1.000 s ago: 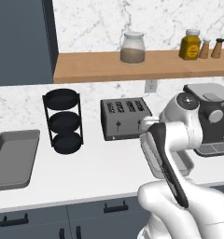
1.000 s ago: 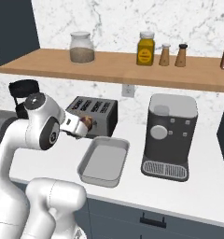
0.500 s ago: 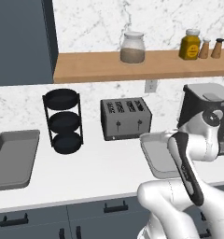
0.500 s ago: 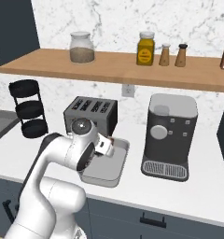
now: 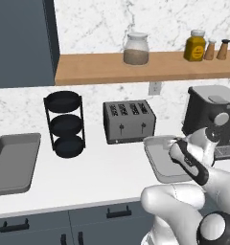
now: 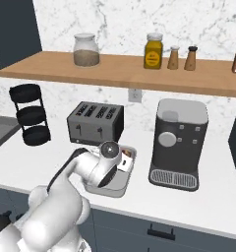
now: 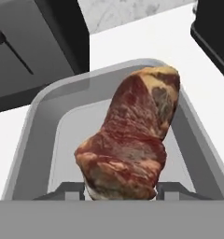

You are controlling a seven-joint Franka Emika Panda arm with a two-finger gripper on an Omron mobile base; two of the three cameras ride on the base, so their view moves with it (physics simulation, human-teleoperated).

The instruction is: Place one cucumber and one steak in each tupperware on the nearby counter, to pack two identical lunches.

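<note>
The steak [image 7: 130, 140] is clamped in the claw [image 7: 121, 189], hanging just above the grey tupperware [image 7: 39, 135], whose floor looks bare, so this lunch seems barely begun and no cucumber shows. A second grey container [image 5: 11, 162] sits far left on the white counter [image 5: 102, 177]. Behind stand a toaster [image 5: 130, 120], a coffee machine [image 6: 180, 142], a black tiered rack [image 5: 65, 123] and a wooden shelf [image 6: 120, 69] of jars.

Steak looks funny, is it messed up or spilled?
Nothing looks wrong. The steak is whole, pinched in the hand and hanging over the grey tupperware on the counter. The bare parts of the tupperware's floor that show look clean.
</note>
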